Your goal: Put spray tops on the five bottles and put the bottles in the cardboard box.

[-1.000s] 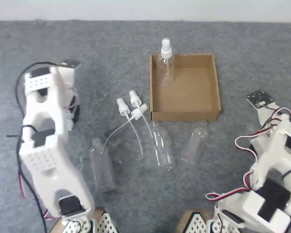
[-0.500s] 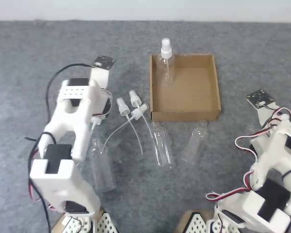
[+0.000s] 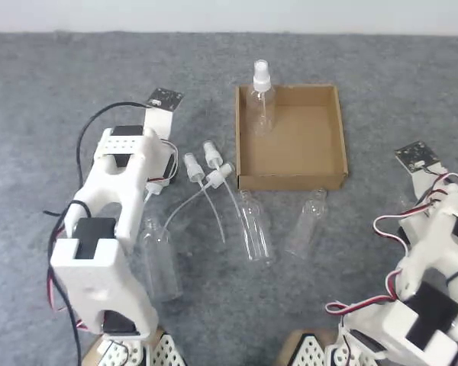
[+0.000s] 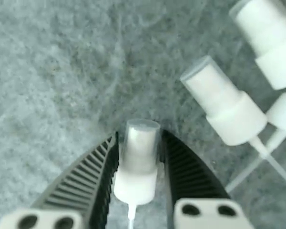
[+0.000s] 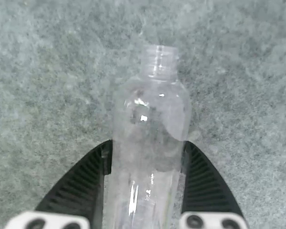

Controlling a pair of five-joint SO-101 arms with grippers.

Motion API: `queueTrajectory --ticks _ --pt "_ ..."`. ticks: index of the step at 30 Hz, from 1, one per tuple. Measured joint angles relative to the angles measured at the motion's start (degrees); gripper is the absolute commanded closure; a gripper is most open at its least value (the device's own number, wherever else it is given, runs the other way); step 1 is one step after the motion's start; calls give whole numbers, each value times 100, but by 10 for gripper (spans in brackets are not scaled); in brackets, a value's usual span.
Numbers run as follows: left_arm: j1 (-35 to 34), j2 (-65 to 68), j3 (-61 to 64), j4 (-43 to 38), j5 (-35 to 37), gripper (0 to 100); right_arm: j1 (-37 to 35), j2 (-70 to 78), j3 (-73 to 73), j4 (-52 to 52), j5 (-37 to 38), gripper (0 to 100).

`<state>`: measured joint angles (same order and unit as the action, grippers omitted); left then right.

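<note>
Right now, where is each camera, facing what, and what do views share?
High: fixed overhead, looking down at box, loose tops; left arm, right arm show.
Left wrist: on left arm, facing along left gripper, shut on a top.
Right wrist: on right arm, facing along right gripper, shut on a bottle.
Shared: loose tops, in high and left wrist.

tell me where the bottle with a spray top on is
In the high view the capped bottle stands upright inside the cardboard box, by its left wall near the far corner.
</note>
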<state>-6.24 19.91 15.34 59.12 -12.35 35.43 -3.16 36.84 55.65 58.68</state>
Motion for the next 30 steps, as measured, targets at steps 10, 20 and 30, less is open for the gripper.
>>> queueTrajectory --ticks 10,20,30 --pt "9 193 -422 237 0 991 0 0 9 0 0 892" --pt "18 -1433 -563 1327 0 991 0 0 9 -9 -97 891" --pt "18 -4176 1152 1521 202 988 26 105 79 -53 -264 746"
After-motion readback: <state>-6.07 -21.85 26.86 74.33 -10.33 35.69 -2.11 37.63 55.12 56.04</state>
